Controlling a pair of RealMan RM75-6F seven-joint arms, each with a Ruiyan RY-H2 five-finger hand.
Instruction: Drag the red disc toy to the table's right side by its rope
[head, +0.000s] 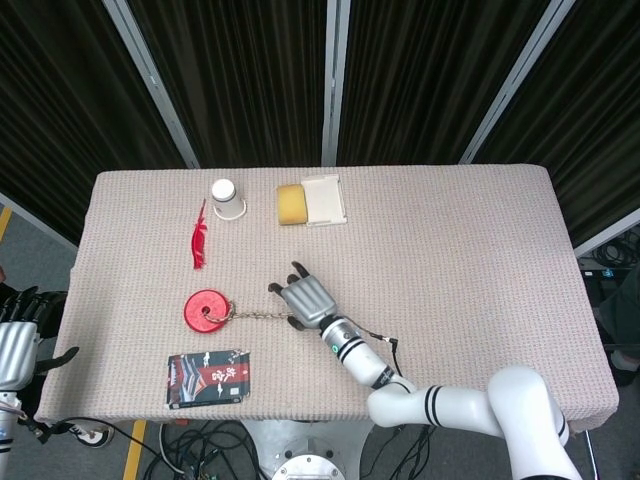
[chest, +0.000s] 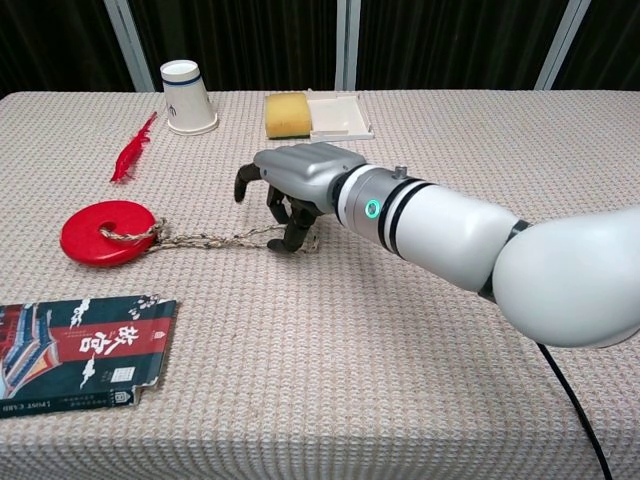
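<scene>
Right hand (chest: 295, 185) sits mid-frame in chest view, palm down, fingers (chest: 294, 236) curled down onto free end of rope (chest: 210, 239); looks like it's grasping the rope end, tho exact pinch is hidden under the palm. Rope runs left along table (chest: 420, 380) to red disc (chest: 106, 232), tied through its center hole. Disc lies flat at left-center of frame, just above the card pack (chest: 80, 350) in lower left. In head view, hand (head: 305, 301) is near center, disc (head: 205, 310) left of it, rope (head: 255, 314) btwn them.

Left hand (head: 18, 340) at far lower-left edge of head view, off the table, holding nothing; finger state can't tell.

Upper left: white cup (chest: 187, 96) upside down, red feather (chest: 133, 148) below-left of it. Top center: yellow sponge (chest: 287, 115) touching white tray (chest: 340, 115).
</scene>
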